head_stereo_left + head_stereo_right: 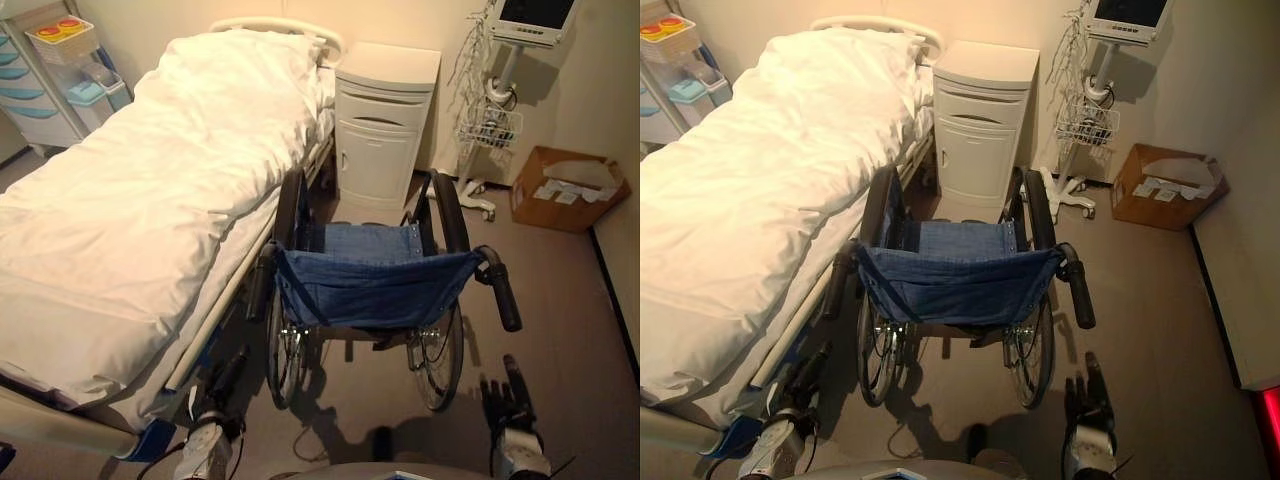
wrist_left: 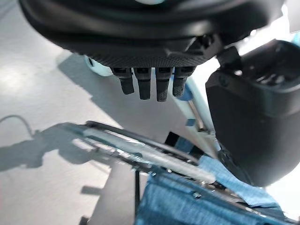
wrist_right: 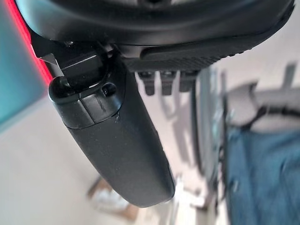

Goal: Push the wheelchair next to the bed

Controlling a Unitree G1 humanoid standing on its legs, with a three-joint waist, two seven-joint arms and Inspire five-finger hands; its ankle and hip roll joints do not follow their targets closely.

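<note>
The wheelchair (image 1: 375,275), with a blue cloth seat and back and black push handles, stands right beside the white bed (image 1: 150,200), its back toward me. My left hand (image 1: 226,374) hangs low behind the left push handle (image 1: 262,282), apart from it, fingers (image 2: 150,84) straight. My right hand (image 1: 508,398) is below and behind the right push handle (image 1: 501,290), also not touching, open with fingers up. The left wrist view looks past the hand at a wheel rim (image 2: 140,150) and blue cloth (image 2: 197,201).
A white bedside cabinet (image 1: 380,130) stands just ahead of the wheelchair. A monitor stand with a wire basket (image 1: 490,125) and a cardboard box (image 1: 565,190) sit at the right wall. A drawer cart (image 1: 40,90) is beyond the bed.
</note>
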